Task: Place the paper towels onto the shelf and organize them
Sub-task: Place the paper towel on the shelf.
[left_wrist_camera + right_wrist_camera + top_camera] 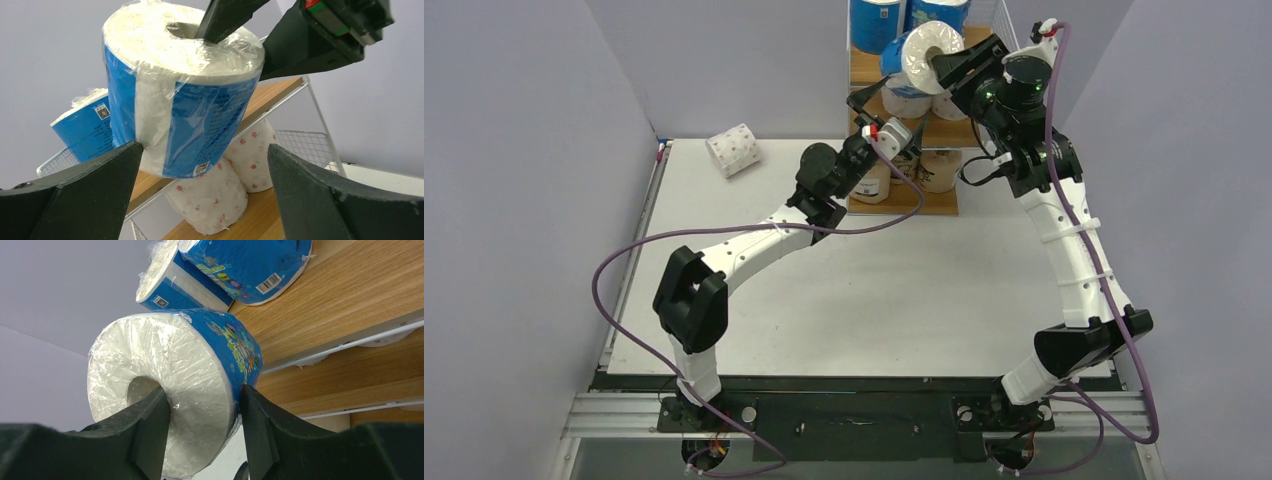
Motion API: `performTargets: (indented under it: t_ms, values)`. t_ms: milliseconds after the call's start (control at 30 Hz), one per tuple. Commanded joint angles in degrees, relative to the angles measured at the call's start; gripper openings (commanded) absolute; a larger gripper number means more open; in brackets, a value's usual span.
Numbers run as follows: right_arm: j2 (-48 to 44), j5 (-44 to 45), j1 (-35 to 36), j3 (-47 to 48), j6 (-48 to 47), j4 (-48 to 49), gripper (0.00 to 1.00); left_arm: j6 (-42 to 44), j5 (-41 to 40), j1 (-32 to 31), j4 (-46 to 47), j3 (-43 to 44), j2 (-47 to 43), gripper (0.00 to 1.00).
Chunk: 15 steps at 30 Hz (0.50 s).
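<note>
glossy blue film-wrapped cylindrical paper-towel roll (175, 365): aloft at front of white-wire, pale-wood-board shelf (350, 300) | right gripper (202, 395): clamped on roll wall, 1 finger inside core | left gripper (204, 150): spread wide below roll | 2 pink-dotted white rolls (210, 200): standing on lower board

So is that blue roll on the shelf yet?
No: the right pincer holds the blue roll, one finger inside its core.
</note>
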Motion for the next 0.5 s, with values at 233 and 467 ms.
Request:
performTargets:
  t_ms: [233, 467]
  values:
    - [0.77, -3.4, -0.68, 3.56, 1.19, 4.98, 0.37, 0.93, -6.35, 0.04, 7.28, 3.88, 2.27, 0.96]
    - [0.11, -2.54, -1.11, 2.36, 1.34, 5.64, 0.37, -2.04, -7.46, 0.35, 12.73, 2.47, 1.67, 0.96]
